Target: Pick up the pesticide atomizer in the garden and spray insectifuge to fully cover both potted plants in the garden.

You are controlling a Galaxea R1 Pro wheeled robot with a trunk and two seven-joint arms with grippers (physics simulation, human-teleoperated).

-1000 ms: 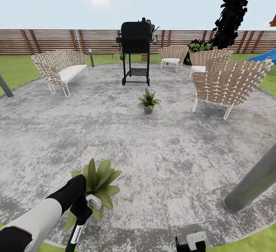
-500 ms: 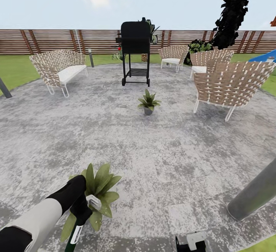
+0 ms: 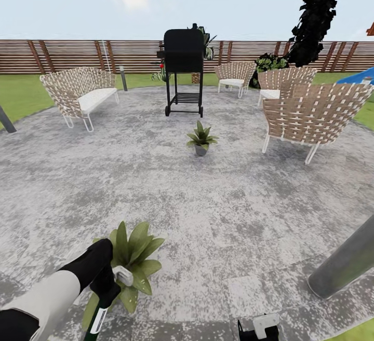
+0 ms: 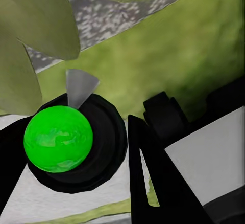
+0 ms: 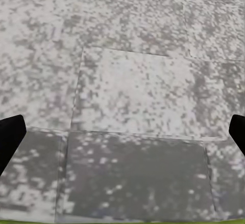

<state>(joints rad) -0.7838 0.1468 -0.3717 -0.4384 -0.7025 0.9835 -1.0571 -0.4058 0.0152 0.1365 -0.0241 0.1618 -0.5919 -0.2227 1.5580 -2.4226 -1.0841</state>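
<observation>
- The left gripper [image 3: 106, 291] is hanging low at the near edge of the paved patio [image 3: 218, 216], its jaws closed around the pesticide atomizer [image 3: 100, 316], whose slim body is pointing down below the jaws.
- In the left wrist view the atomizer's top is showing as a bright green ball [image 4: 58, 138] sitting in a black ring, between the dark fingers [image 4: 153, 183].
- The nearer potted plant [image 3: 132, 258] is lying just behind the left gripper, its leaves touching or overlapping it in the head view.
- The second potted plant [image 3: 201, 137] is standing well apart, mid-patio, in front of the black grill [image 3: 183, 68].
- The right gripper [image 3: 259, 328] is hovering over bare paving; its jaws are spread wide and holding nothing, with fingertips [image 5: 10, 137] showing at opposite edges.
- Wicker chairs [image 3: 311, 115] and a wicker sofa [image 3: 80, 92] are ringing the patio, with a grey post [image 3: 345, 258] leaning at the right.
</observation>
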